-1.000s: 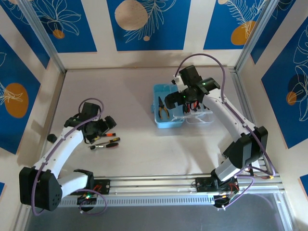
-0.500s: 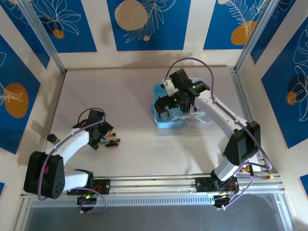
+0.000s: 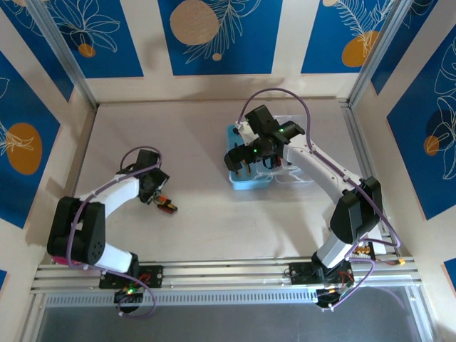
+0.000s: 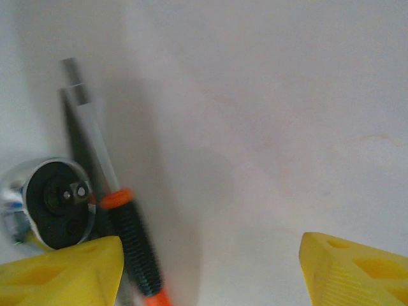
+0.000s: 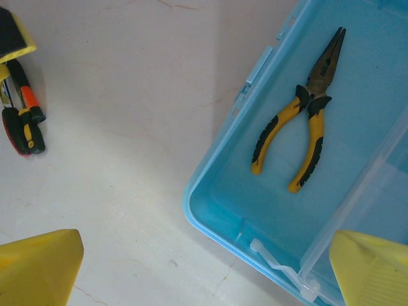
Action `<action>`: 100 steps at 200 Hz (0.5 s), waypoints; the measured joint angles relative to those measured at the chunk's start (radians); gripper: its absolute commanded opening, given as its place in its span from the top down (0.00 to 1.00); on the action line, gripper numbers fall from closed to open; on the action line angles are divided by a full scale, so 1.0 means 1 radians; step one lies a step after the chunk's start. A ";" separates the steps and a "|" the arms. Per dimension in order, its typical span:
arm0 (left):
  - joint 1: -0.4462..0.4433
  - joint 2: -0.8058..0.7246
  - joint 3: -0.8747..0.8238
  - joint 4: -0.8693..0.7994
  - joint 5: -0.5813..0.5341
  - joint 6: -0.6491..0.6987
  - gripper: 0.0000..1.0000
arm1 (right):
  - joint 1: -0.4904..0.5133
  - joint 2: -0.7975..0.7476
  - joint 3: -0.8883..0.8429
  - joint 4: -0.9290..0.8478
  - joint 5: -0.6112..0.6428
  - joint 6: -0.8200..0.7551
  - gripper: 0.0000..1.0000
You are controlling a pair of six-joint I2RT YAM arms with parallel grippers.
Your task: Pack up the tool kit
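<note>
Two arms, one step judged in hand: picking a screwdriver [image 4: 132, 239]. The left gripper [image 4: 210, 271], jaws apart and empty, is low over it, with the ribbed black grip, orange collar and thin steel shaft just inside one fingertip, beside a chrome ratchet head [image 4: 58, 203]. Next move needs the grip centred between the fingers before closing. Right gripper [image 5: 204, 268], wide open and empty, hangs over the translucent blue case [image 5: 223, 197] corner; yellow-handled pliers [image 5: 313, 102] lie inside, ahead of its fingers.

The white left arm [image 3: 107, 196] bends low, its yellow-fingered left hand [image 4: 210, 258] spread apart, while the white right arm [image 3: 320, 171] stretches forward, right hand [image 5: 207, 268] gaping wide.
</note>
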 measured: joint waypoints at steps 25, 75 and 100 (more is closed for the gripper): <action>-0.002 0.045 0.031 0.055 0.027 0.016 0.36 | 0.004 0.000 0.000 -0.001 0.006 0.000 0.01; 0.002 0.128 0.085 0.093 0.057 0.076 0.49 | 0.006 0.000 0.001 -0.008 0.010 0.000 0.01; 0.002 0.132 0.088 0.077 0.060 0.120 0.52 | 0.006 0.002 0.009 -0.021 0.017 0.000 0.01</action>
